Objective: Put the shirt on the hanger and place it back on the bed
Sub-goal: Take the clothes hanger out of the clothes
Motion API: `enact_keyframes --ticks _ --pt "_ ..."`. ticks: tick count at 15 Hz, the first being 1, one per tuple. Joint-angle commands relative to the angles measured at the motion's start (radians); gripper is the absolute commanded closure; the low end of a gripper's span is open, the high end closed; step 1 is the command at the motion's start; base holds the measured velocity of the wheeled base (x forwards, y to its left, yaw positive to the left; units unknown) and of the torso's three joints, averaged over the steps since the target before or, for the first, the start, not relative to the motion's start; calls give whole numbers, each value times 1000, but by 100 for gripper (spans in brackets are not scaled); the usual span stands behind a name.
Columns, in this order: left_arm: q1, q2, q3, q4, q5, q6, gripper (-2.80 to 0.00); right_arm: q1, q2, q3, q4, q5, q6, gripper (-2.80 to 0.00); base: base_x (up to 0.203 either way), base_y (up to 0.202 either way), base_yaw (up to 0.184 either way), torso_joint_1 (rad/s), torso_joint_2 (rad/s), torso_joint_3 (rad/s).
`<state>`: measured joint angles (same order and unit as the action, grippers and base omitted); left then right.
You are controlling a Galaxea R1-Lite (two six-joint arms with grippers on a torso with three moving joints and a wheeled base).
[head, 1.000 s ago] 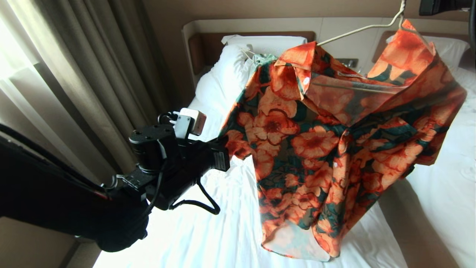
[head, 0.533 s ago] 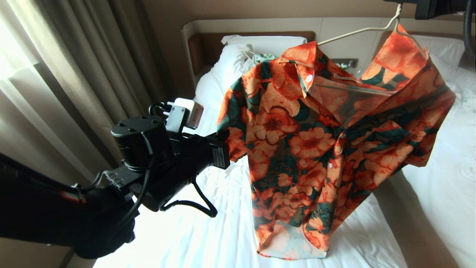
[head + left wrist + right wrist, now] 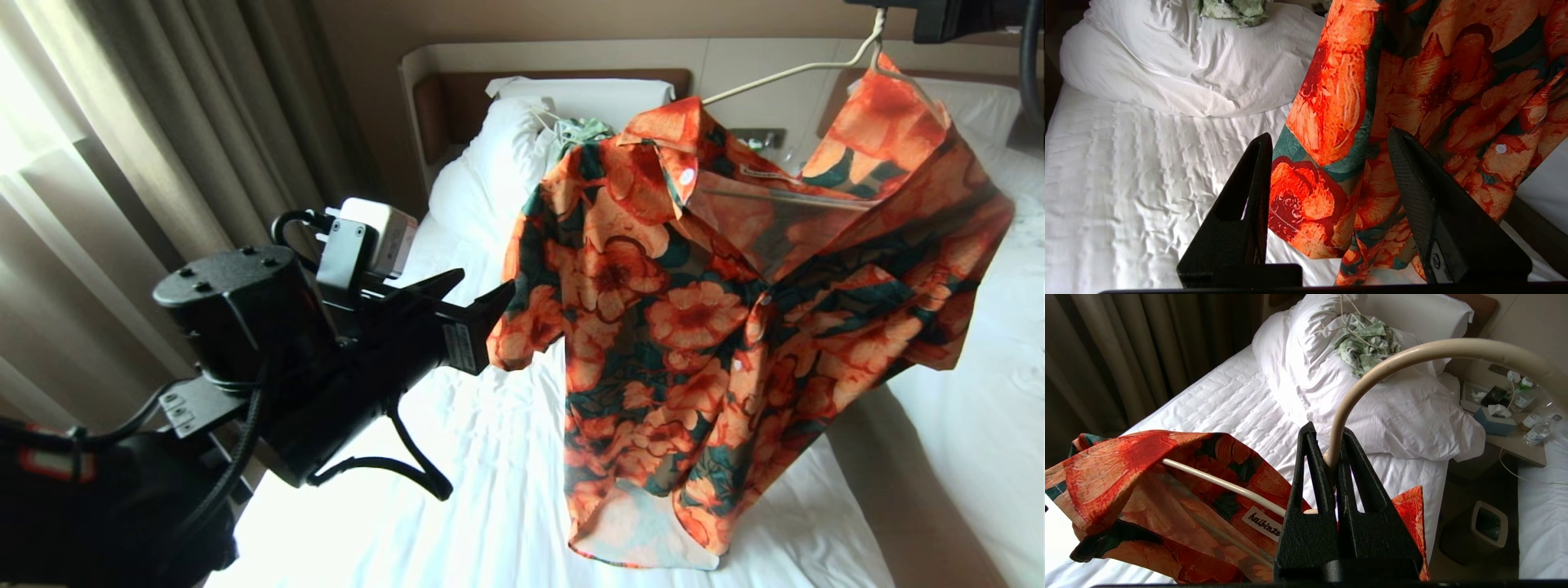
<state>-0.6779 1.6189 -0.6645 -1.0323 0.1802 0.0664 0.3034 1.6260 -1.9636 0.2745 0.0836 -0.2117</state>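
The shirt [image 3: 718,327], orange flowers on dark green, hangs open on the cream hanger [image 3: 784,72] above the bed [image 3: 490,457]. At the top right of the head view my right gripper [image 3: 1328,430] is shut on the neck of the hanger's hook [image 3: 1412,351], with the shirt's collar [image 3: 1147,465] just below it. My left gripper [image 3: 487,282] stands open beside the shirt's left sleeve [image 3: 514,335]. In the left wrist view that sleeve [image 3: 1323,122] hangs loose in front of the spread fingers [image 3: 1257,183], which grip nothing.
A bundled white duvet [image 3: 490,163] lies at the head of the bed with a green-and-white garment [image 3: 1367,341] on it. Curtains [image 3: 163,163] hang on the left. On the right stands another white bed [image 3: 980,367], with a nightstand [image 3: 1506,424] and a bin [image 3: 1488,522] between the beds.
My left gripper has opened and let go of the sleeve, and the arm has drawn back to the left. The shirt has swung slightly and hangs free. The right gripper has stayed put.
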Motion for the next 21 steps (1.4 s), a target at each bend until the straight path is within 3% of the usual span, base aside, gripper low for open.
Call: enact_keyframes --ticks 1,2,3,6,7,17,21 --pt "-12 -95 31 -3 3 0 -280 0 2 -1 0 1 -2 0 0 0 0 0 0 0" --pt "-36 -139 35 15 18 0 -280 0 2 -1 -1 1 -2 0 0 0 0 0 0 0" --pt "-88 -172 19 65 55 1 0 1 0 0 0 1 0 0 0 0 0 0 0 0" --pt "-246 -165 -146 211 136 2 0 5 -10 0 1 1 1 0 0 0 0 0 0 0" --pt "-268 -120 -198 229 147 4 0 9 -15 0 3 1 0 0 0 0 0 0 0 0" --pt "-329 147 -576 342 202 29 0 49 -52 9 44 11 40 0 0 0 0 0 0 0" --pt "-361 164 -593 351 204 26 0 57 -34 10 38 11 38 0 0 0 0 0 0 0"
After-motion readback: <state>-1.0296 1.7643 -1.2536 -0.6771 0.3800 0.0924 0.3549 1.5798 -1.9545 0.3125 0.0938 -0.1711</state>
